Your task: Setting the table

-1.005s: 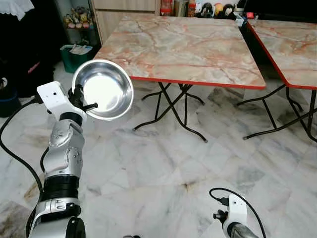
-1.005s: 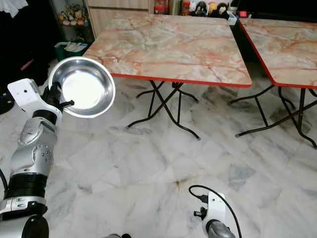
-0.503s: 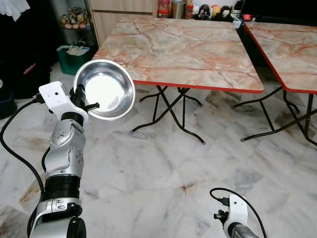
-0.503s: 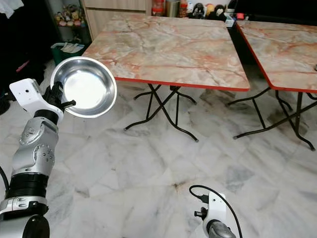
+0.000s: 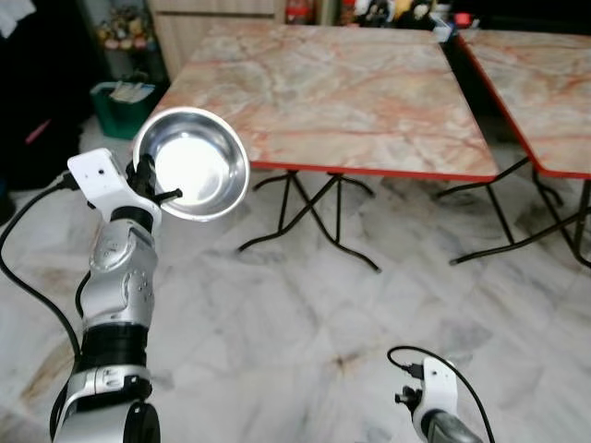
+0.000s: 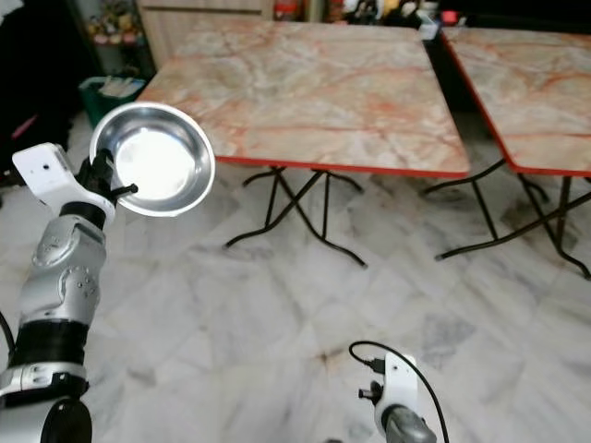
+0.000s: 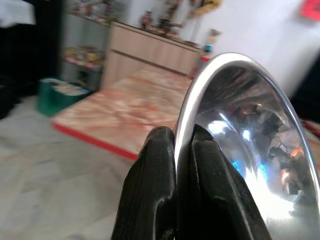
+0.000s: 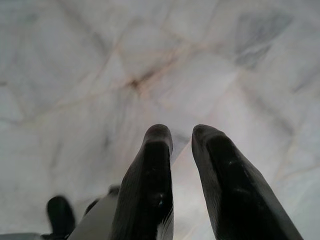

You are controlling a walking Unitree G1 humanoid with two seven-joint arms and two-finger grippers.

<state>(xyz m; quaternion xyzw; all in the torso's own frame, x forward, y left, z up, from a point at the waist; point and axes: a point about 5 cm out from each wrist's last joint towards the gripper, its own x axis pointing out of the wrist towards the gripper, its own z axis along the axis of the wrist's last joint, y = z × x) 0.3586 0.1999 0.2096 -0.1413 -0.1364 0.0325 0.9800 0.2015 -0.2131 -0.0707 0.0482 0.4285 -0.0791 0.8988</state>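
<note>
Left jaws clenched on the rim of the steel bowl (image 5: 192,164), one finger inside the rim and one outside, seen edge-on in the left wrist view; left gripper (image 5: 148,187) raised at roughly 9 o'clock in the head view, bowl tilted with its mouth facing back toward the camera, carried in the air and touching nothing else; bowl overlaps the near-left corner of the counter (image 5: 351,88) in the picture, though whether already above it or short of it cannot be told. Right jaws slightly parted and grasping nothing; right gripper (image 8: 182,150) hangs low at about 5 o'clock, pointing at the marble floor (image 5: 305,314); idle.

Step in hand, by judgement: carry phase; bowl picked, not yet placed; counter top bare in the visible part, so table-setting looks barely begun. Second counter (image 5: 545,83) at 2 o'clock, well apart from the bowl.

Next move likely calls for: closing in on the near counter edge at 12 o'clock; lifting the bowl over the red edge band; rotating the wrist so the mouth faces up; lowering until the base sits flat; only then releasing. Rim pinch is thin and off-centre, so slip or swing during the wrist roll is the risk; slow rotation advised. Folding legs (image 5: 314,208) under the counter at 12 o'clock; keep feet short of them.
</note>
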